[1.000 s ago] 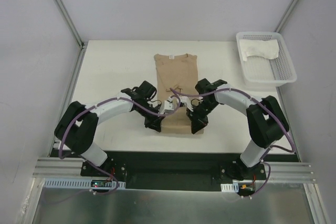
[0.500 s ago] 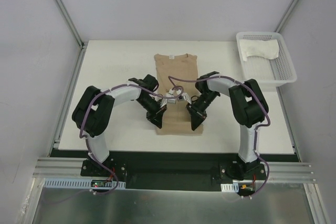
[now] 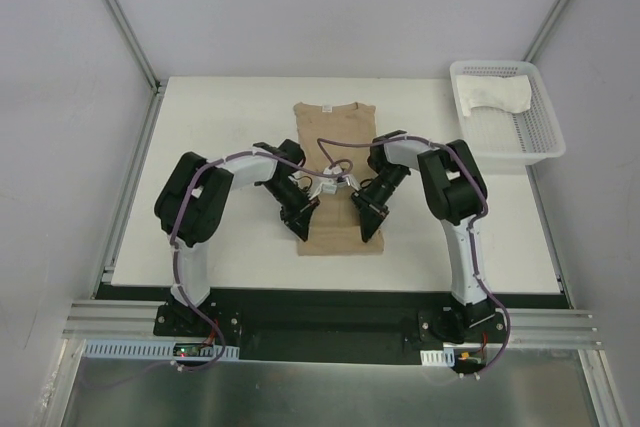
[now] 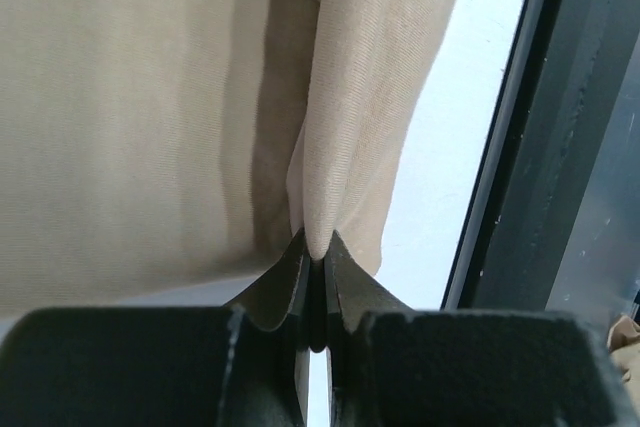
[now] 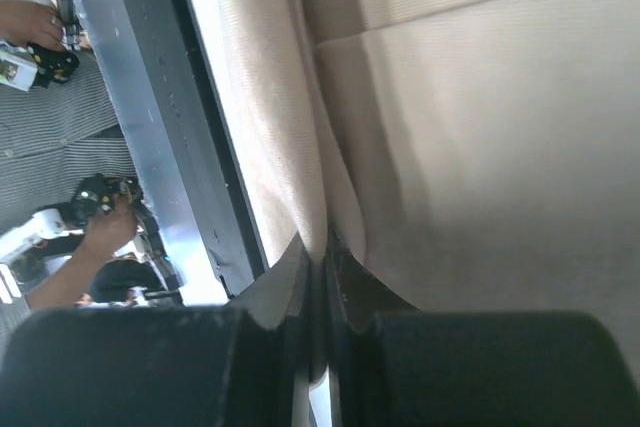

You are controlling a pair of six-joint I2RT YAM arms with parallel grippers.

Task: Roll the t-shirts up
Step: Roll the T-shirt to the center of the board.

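You've got both sets of jaws pinched shut on the tan t-shirt (image 3: pixel 335 137) down near its hem, left gripper (image 4: pixel 316 257) on the left edge and right gripper (image 5: pixel 322 252) on the right. I'd guess that's so the near end lifts evenly and the roll toward the collar starts straight. Both arms are tucked in over the table (image 3: pixel 220 127), elbows up, forearms angled inward, wrists pitched down, while the white t-shirt (image 3: pixel 495 97) sits in the basket (image 3: pixel 540 142) far right.
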